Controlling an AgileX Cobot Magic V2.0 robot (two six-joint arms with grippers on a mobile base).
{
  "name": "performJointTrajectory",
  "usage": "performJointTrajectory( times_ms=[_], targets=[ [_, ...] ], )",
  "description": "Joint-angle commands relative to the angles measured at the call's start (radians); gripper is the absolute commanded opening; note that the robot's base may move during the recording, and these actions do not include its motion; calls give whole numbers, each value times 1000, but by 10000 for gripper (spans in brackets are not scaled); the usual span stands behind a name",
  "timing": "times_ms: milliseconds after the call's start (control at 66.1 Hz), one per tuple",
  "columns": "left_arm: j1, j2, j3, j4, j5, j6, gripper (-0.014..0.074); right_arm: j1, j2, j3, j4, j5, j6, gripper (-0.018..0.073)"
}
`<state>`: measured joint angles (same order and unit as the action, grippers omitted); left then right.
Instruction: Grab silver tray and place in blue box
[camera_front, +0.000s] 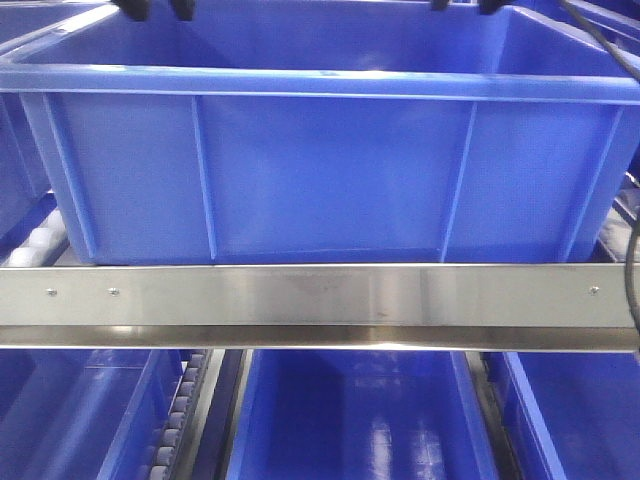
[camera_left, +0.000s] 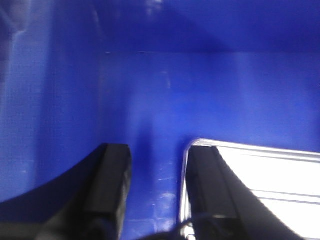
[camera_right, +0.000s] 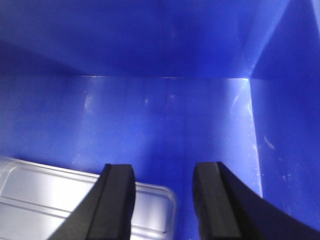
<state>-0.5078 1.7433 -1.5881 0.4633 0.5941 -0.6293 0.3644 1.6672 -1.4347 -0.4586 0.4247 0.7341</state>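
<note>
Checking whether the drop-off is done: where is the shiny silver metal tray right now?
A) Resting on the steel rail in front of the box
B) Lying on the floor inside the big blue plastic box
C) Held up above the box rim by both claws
B: both wrist views show the shiny silver metal tray on the floor of the big blue plastic box, each claw's fingers spread beside its rim.

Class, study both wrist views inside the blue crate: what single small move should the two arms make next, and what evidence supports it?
Probably lift both arms straight up out of the blue box. The silver tray appears to lie on the box floor. The left gripper and right gripper both look open, each straddling a tray edge without clamping it, so the placing seems done.
</note>
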Motion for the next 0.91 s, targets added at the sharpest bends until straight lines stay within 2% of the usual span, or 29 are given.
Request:
performJointTrajectory(
  times_ms=[0,136,212,318,439,560,696,892],
  targets=[
    [-7,-52,-41,18,-54,-6,156,0,-47,-40,-30,-74,-10,331],
    [-9,-54,-41,14,-65,-6,-115,-2,-47,-40,-31,-75,-10,33],
    [-9,-52,-41,14,-82,-6,-93,-2,-42,-40,-32,-84,-10,71],
    [-9,-61,-41,16,-88,-6,-94,-2,-46,-40,-35,-96,-10,50],
    [-9,-100,-41,-18,-85,-6,-93,-2,-78,-36,-35,-102,-10,50],
    [-9,-173,17,-33,-117,-6,-93,-2,-158,33,-38,-136,-10,50],
    [-9,-291,170,-67,-248,-6,-93,-2,-287,197,-119,-270,-10,50],
    [-14,-495,491,-84,-560,-6,-93,-2,-510,462,-240,-507,-10,51]
  ],
)
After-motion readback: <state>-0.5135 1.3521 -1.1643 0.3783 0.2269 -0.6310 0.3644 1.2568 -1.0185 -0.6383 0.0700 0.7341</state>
